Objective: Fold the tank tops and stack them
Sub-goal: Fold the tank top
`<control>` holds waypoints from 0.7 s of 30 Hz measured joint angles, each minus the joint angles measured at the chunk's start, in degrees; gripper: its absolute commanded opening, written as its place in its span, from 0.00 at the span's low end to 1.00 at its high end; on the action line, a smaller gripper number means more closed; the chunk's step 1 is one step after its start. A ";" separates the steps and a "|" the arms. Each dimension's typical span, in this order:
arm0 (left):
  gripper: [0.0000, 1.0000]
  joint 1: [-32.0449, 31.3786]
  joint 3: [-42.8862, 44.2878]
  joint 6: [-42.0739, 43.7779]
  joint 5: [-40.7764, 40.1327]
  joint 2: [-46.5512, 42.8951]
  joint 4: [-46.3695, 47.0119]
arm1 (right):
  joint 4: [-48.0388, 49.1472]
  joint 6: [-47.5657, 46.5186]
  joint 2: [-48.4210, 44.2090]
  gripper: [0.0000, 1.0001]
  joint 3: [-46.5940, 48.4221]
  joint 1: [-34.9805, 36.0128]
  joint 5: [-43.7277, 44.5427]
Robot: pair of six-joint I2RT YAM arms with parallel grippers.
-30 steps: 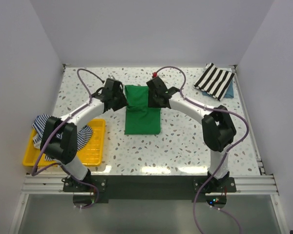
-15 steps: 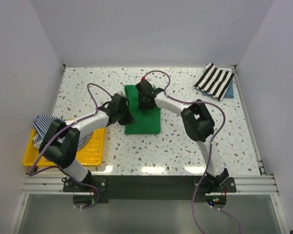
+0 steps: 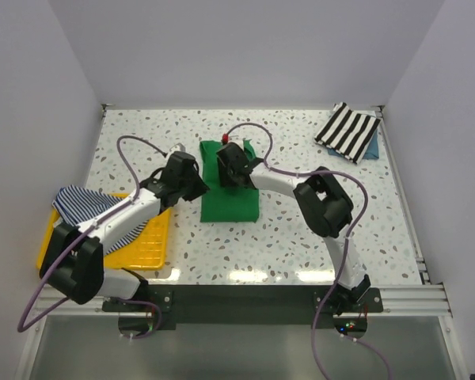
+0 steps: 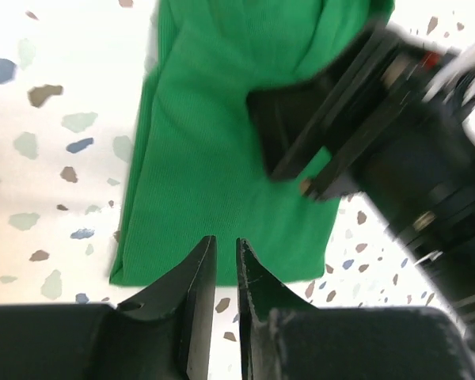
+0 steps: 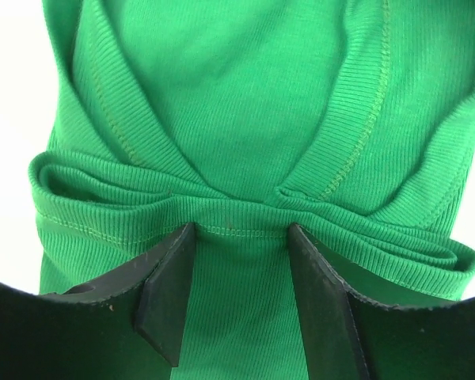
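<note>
The green tank top [image 3: 231, 202] lies folded on the table's middle. My right gripper [image 3: 228, 169] sits low over its far part. In the right wrist view it [image 5: 241, 231] is open, its fingers straddling a bunched fold of green cloth [image 5: 237, 103] without pinching it. My left gripper [image 3: 195, 187] hovers at the top's left edge. In the left wrist view it [image 4: 226, 241] shows only a narrow gap with nothing between the fingers, and the green top [image 4: 214, 134] lies just ahead. The navy-and-white striped tank top [image 3: 83, 204] is draped over the yellow tray.
The yellow tray [image 3: 154, 241] stands at the near left. A black-and-white striped cloth [image 3: 347, 131] lies on something blue at the back right corner. White walls close in the table on three sides. The right arm's elbow [image 3: 326, 204] rises right of the green top.
The right gripper has slid left over the green top and opened wider. The left gripper has moved down along the top's left edge, and its jaws went from wide to a narrow gap.
</note>
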 measured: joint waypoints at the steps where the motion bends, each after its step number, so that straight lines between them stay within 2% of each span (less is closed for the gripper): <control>1: 0.22 0.02 0.31 -0.07 -0.87 -1.14 -0.92 | 1.51 -0.59 -1.27 0.55 -2.49 0.79 0.22; 8: 0.25 0.92 4.24 -0.20 -5.57 -4.85 -6.05 | 9.25 -2.49 -12.52 0.55 -20.98 5.75 0.24; 13: 0.26 1.68 4.81 -0.17 -6.88 -4.94 -7.17 | 10.14 -1.81 -20.85 0.62 -31.52 6.36 -2.10; 17: 0.26 2.21 4.81 -0.20 -7.82 -2.32 -6.86 | 8.22 -0.90 -23.69 0.66 -33.77 6.34 -2.82; 21: 0.21 3.74 4.87 -0.37 -8.04 4.94 -6.36 | 5.07 -0.28 -23.89 0.67 -32.13 6.32 -3.67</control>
